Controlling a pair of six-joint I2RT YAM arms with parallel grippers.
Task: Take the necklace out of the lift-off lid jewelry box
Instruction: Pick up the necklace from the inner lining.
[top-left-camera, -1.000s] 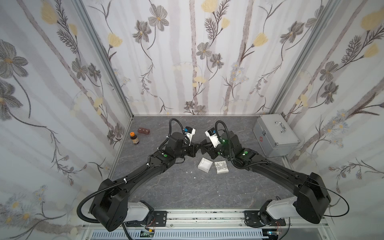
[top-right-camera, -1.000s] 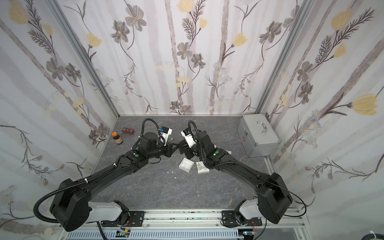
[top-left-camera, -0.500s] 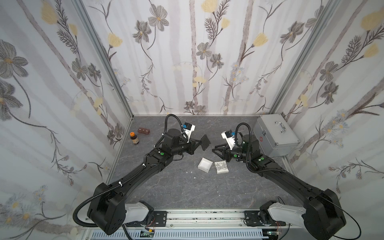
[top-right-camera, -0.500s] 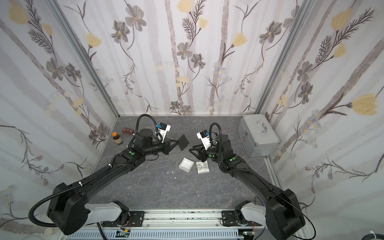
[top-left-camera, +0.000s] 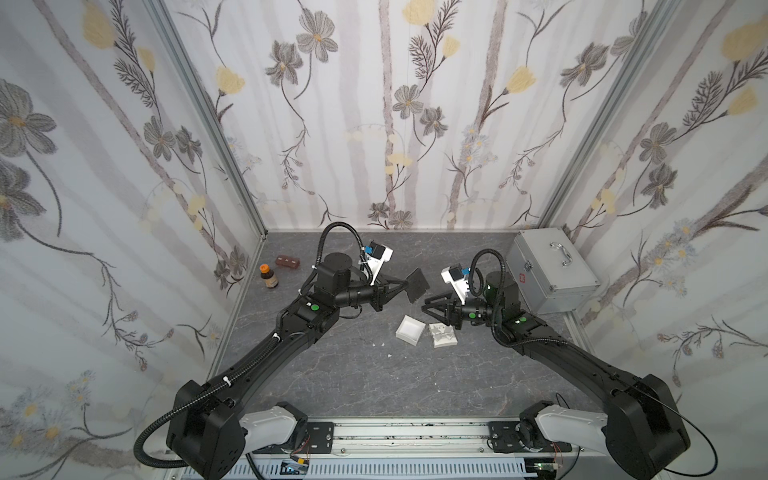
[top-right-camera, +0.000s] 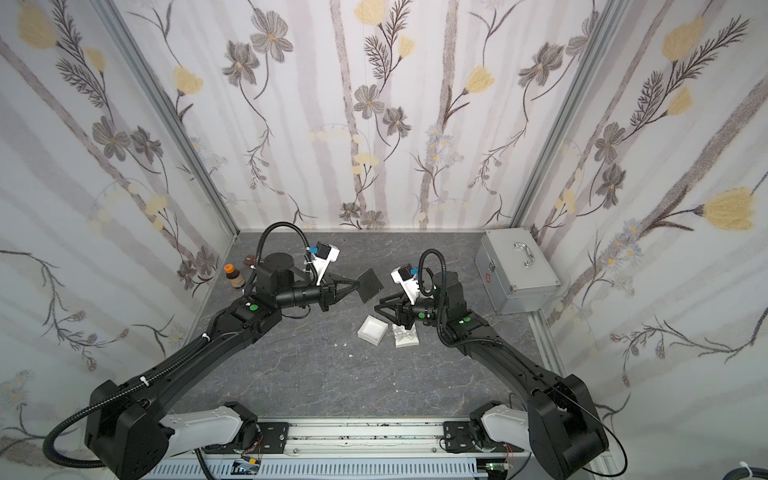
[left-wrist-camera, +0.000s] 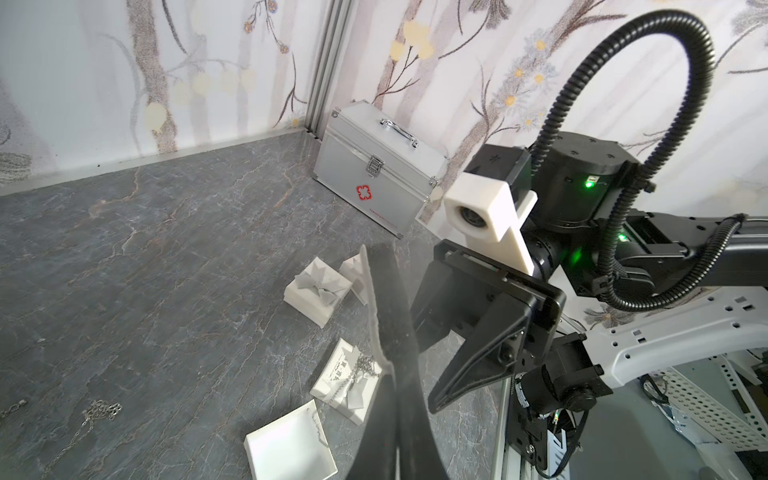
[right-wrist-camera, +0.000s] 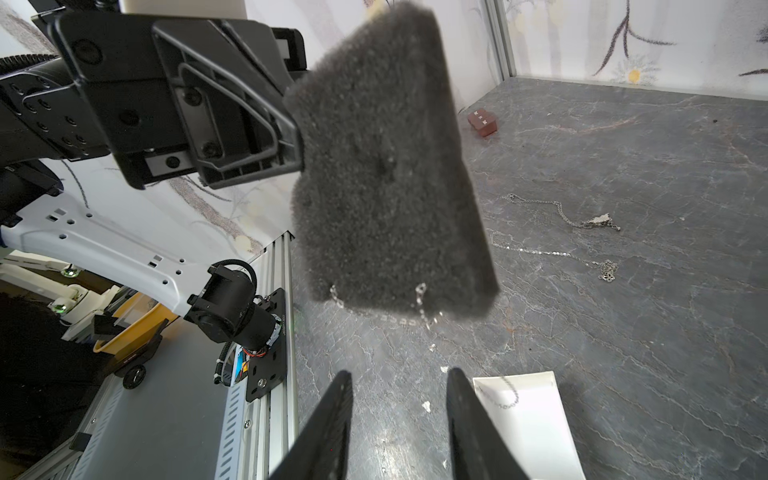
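In both top views the left gripper (top-left-camera: 401, 285) pinches one foam pad (top-left-camera: 417, 284) aloft; the right gripper (top-left-camera: 430, 309) stands spread beside one open white box (top-left-camera: 410, 329); left wrist view: one silver case (left-wrist-camera: 395, 158) bears one red emblem (left-wrist-camera: 363, 192); right wrist view: the necklace (right-wrist-camera: 419, 293) hangs at the pad's lower edge; two further chains (right-wrist-camera: 561, 212) lie on the table (right-wrist-camera: 623, 353).

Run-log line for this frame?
left gripper: shut on foam insert, above table | necklace chain: dangling from insert | right gripper: jaws open, empty | box base: open on table | bow lid: beside base
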